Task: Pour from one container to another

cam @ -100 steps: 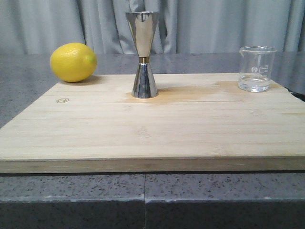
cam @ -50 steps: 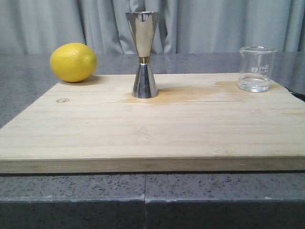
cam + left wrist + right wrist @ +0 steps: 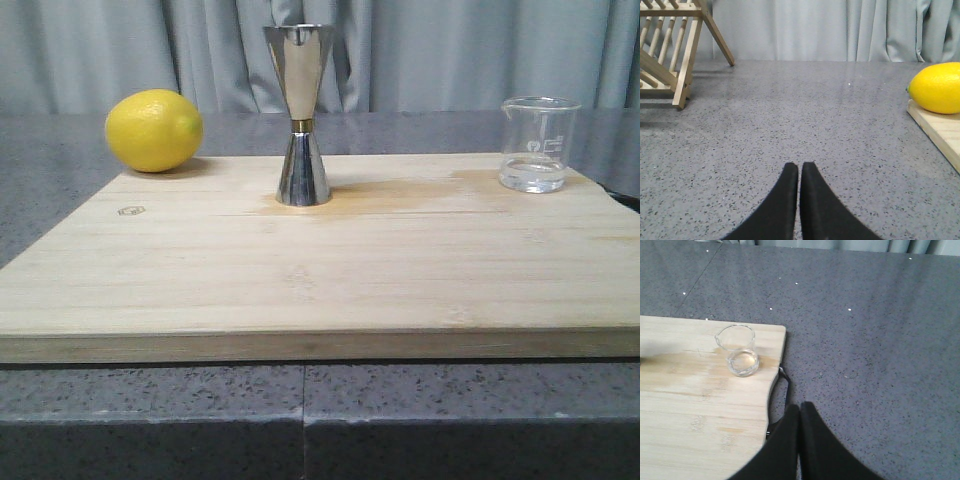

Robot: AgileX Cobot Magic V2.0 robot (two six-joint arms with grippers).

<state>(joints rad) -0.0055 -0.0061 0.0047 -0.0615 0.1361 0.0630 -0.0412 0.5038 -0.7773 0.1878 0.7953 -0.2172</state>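
We count one small clear glass beaker (image 3: 539, 144) with a pouring lip and faint printed marks, one tall polished steel hourglass jigger (image 3: 301, 115) with a narrow gold waist band, and one yellow lemon (image 3: 154, 130). The beaker stands upright at the far right corner of a pale wooden cutting board (image 3: 320, 270), with a little clear liquid at its bottom. The jigger stands upright near the board's far edge, about mid-width, well apart from the beaker. The lemon sits at the board's far left corner.

Our two grippers are both away from these things. The left gripper (image 3: 799, 170) hangs over bare desk with its black jaws pressed together, holding nothing. The right gripper (image 3: 800, 410) shows the same closed, empty jaws, just beside the board's right edge.

The board lies on a grey speckled stone desk (image 3: 300, 410). Grey curtains (image 3: 450, 50) close the back, and one wooden slatted rack (image 3: 670, 45) stands on the desk off to the left.
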